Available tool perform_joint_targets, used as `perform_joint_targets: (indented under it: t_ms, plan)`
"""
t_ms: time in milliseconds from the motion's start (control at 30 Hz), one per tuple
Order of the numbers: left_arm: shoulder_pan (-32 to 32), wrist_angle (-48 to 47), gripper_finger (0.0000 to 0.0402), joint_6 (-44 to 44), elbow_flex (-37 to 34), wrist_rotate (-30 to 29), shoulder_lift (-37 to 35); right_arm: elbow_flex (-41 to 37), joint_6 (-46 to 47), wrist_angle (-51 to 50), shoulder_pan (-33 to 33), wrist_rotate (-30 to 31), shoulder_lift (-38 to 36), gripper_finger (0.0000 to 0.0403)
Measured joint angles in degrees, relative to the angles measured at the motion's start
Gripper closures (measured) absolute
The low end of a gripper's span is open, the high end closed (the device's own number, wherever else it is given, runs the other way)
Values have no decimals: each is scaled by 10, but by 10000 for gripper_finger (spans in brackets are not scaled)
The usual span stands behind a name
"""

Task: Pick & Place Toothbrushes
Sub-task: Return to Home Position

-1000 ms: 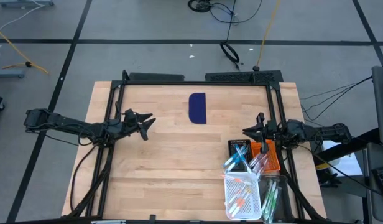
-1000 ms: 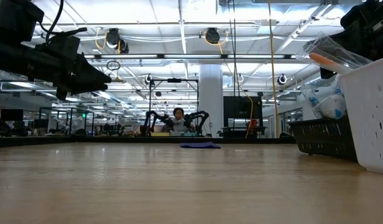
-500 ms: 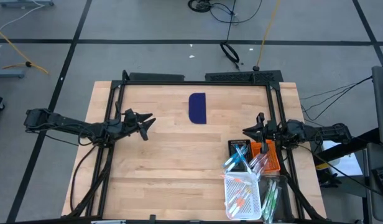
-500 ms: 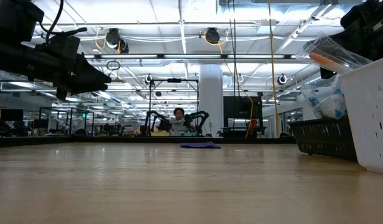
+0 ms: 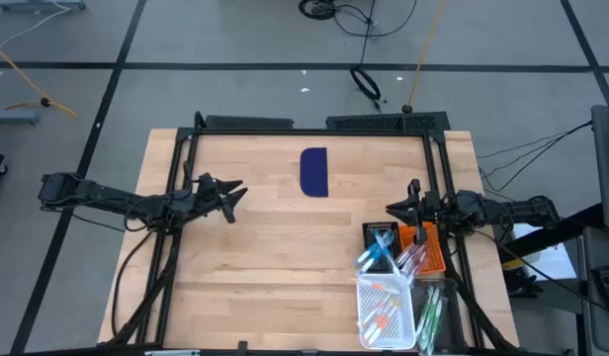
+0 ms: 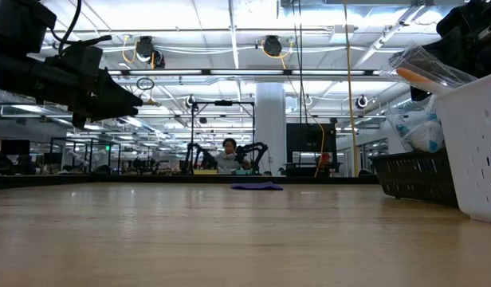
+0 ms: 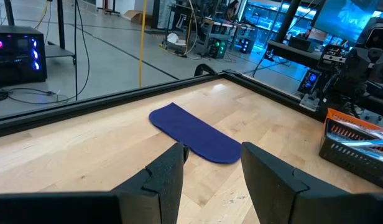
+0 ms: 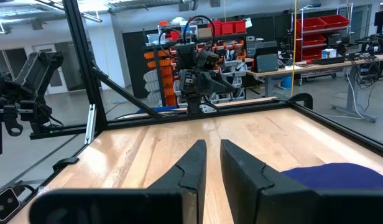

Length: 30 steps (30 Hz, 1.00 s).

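Observation:
The toothbrushes sit at the table's right near corner. Light blue ones (image 5: 377, 249) stick out of a black basket (image 5: 370, 231). Orange and pink ones (image 5: 384, 314) lie in a white basket (image 5: 364, 297), and green ones (image 5: 430, 314) lie beside it. A wrapped one (image 6: 425, 70) juts over the white basket's rim in the low view. My left gripper (image 5: 232, 196) hovers open over the table's left half, above the wood (image 7: 213, 165). My right gripper (image 5: 395, 209) hovers just beyond the black basket, its fingers nearly together (image 8: 214, 149). Neither touches anything.
A dark blue flat rectangle (image 5: 314, 171) lies near the table's far edge, between the arms, and shows ahead of the left fingers (image 7: 194, 134). An orange basket (image 5: 433, 259) stands beside the black one. A black frame (image 5: 314, 124) borders the table. A person sits far behind (image 6: 228, 151).

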Motion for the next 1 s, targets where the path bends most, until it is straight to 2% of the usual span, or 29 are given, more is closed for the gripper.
perform_joint_targets:
  t_ms: [1000]
  plan:
    - [0, 0, 240, 0, 0, 0, 0, 0, 0, 0, 0, 0, 0, 359]
